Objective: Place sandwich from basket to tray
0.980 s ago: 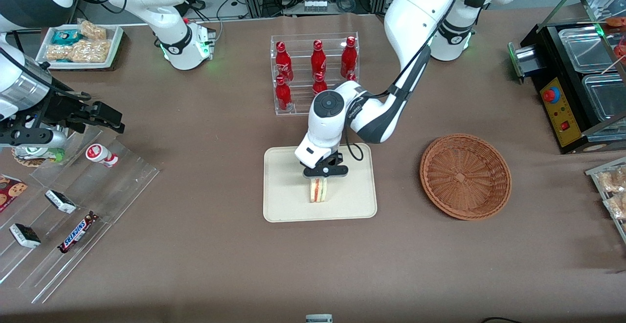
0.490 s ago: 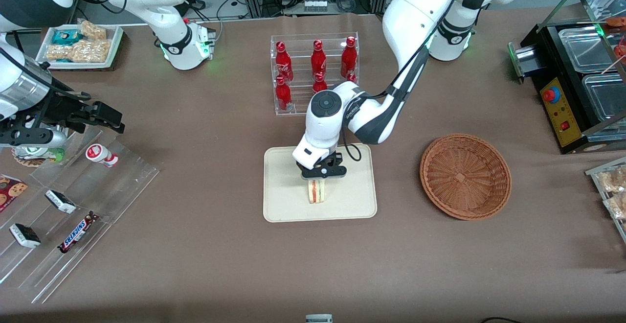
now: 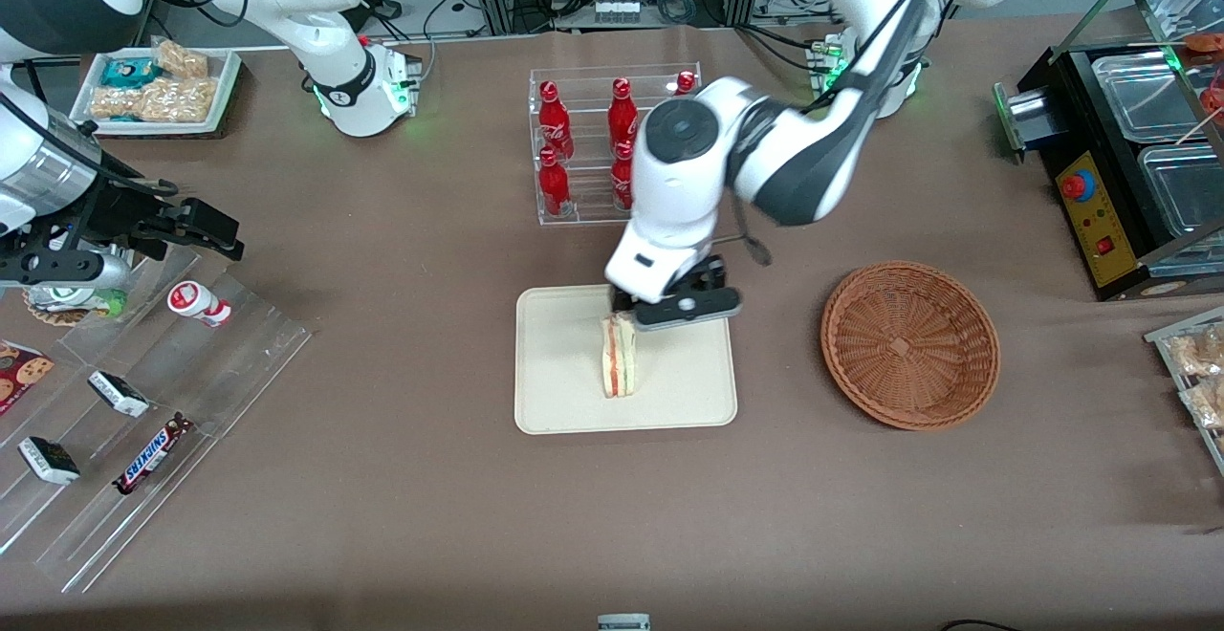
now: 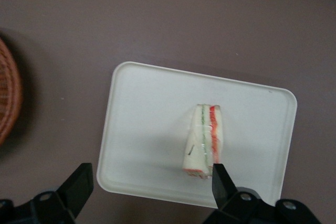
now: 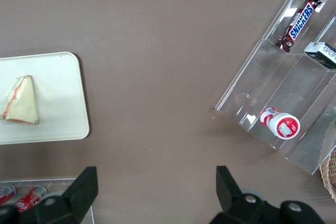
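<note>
Sandwich [image 3: 620, 357] on edge mid-tray [image 3: 559, 392], jaws [image 3: 674, 311] released above at its 1 o'clock, basket [image 3: 909, 344] bare at 3 o'clock

The tray [image 3: 564, 402] looks like smooth, matt cream plastic, and the basket [image 3: 909, 344] is rough woven reddish-brown wicker. The gripper [image 3: 674, 309], raised above the tray's edge farthest from the front camera with fingers spread, has matt black plastic fingers [image 4: 221, 184]. The sandwich [image 3: 619, 368] shows soft, pale, matt bread.
</note>
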